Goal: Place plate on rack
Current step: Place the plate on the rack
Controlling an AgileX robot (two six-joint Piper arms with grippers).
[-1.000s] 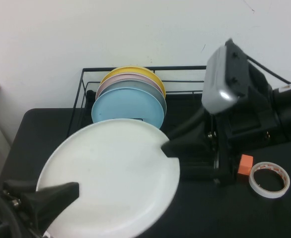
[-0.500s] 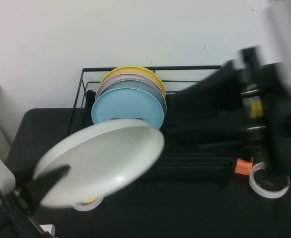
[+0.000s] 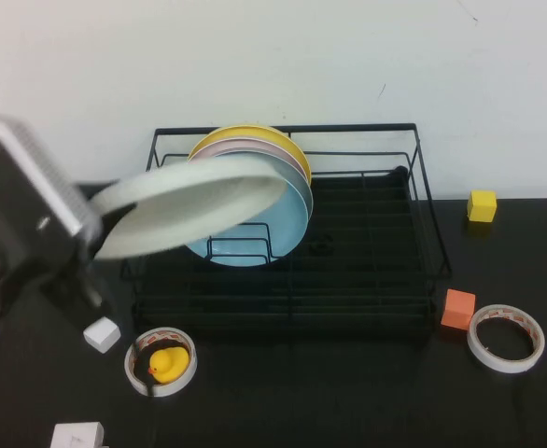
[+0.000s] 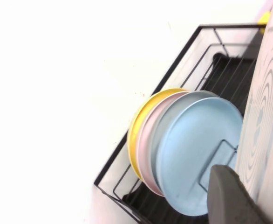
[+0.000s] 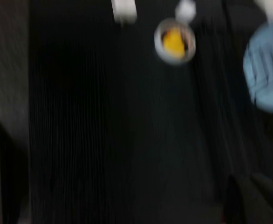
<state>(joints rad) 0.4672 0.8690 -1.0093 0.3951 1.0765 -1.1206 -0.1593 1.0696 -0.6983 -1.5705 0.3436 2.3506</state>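
The white plate (image 3: 199,201) hangs tilted, almost edge-on, over the left front part of the black wire rack (image 3: 425,233), just in front of the light blue plate (image 3: 287,231). My left gripper (image 3: 101,233) is shut on the plate's left rim. In the left wrist view one dark finger (image 4: 229,196) lies against the plate (image 4: 267,116), with the blue plate (image 4: 197,149) and the rack (image 4: 174,65) behind. My right gripper (image 5: 250,196) is out of the high view and shut on nothing, over the dark table.
Grey, pink and yellow plates (image 3: 245,133) stand behind the blue one in the rack. A tape roll with a yellow duck (image 3: 161,362) and white cubes (image 3: 102,333) lie front left. An orange cube (image 3: 458,309), a tape roll (image 3: 506,338) and a yellow cube (image 3: 482,205) lie at the right.
The right gripper let go of the plate and the arm left the high view. The left arm lifted the plate up and back over the rack, tilting it edgewise.
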